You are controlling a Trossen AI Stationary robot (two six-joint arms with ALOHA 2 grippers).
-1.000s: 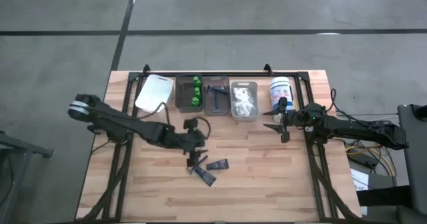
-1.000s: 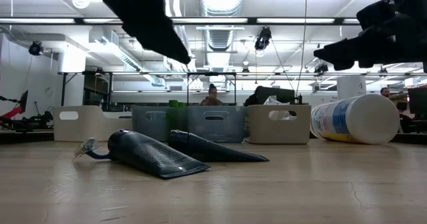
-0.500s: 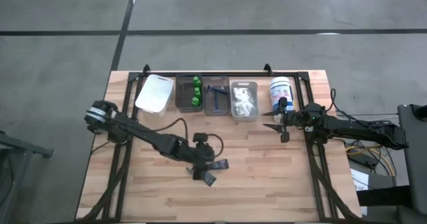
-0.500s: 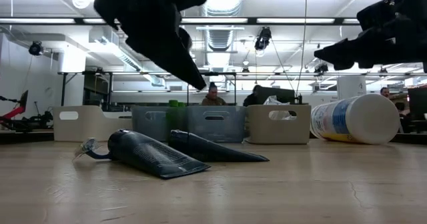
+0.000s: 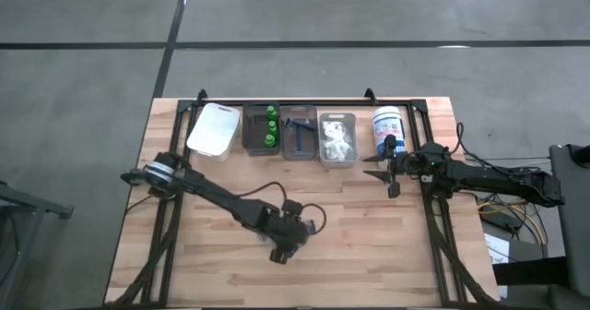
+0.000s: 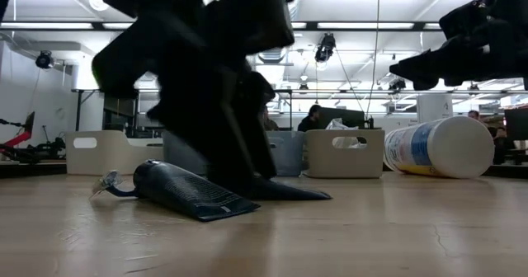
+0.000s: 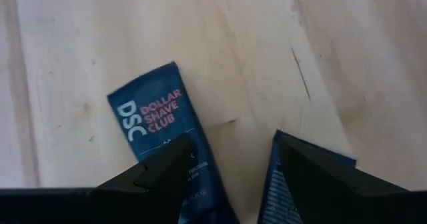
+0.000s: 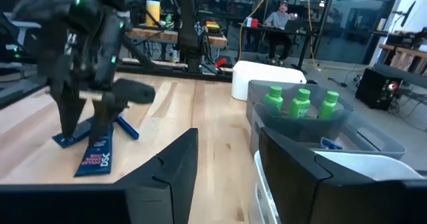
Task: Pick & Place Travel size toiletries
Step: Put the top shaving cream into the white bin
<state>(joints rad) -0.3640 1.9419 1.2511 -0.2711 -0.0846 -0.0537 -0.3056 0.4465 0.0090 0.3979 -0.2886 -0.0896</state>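
Note:
Two dark blue tubes lie flat on the table near its middle: one point(image 7: 155, 124) printed with white letters, the other point(image 7: 293, 191) beside it. A blue razor point(image 8: 128, 128) lies by them. My left gripper point(image 7: 230, 159) is open and slants down over the tubes, one finger above each and bare wood in the gap. In the low view its fingers point(image 6: 239, 166) reach almost to the tabletop behind the nearer tube point(image 6: 186, 192). My right gripper point(image 5: 376, 169) waits open above the table at the far right. Green bottles point(image 8: 301, 103) stand in a bin. My left gripper comes at the two tubes from above, slanting, with its fingers spread. Whether either fingertip point(image 7: 175, 163) touches a tube I cannot tell. Both tubes lie flat on the wood.
Along the far edge stand a white lidded bin point(image 5: 214, 130), a bin with green bottles point(image 5: 263, 130), a bin with razors point(image 5: 299, 137) and a clear bin of white packets point(image 5: 337, 139). A white tub point(image 5: 388, 125) lies on its side by my right gripper. People sit beyond the table.
My left gripper has gone toward the table's right and near edges and come down over the tubes, staying open. The tubes and razor have kept their places.

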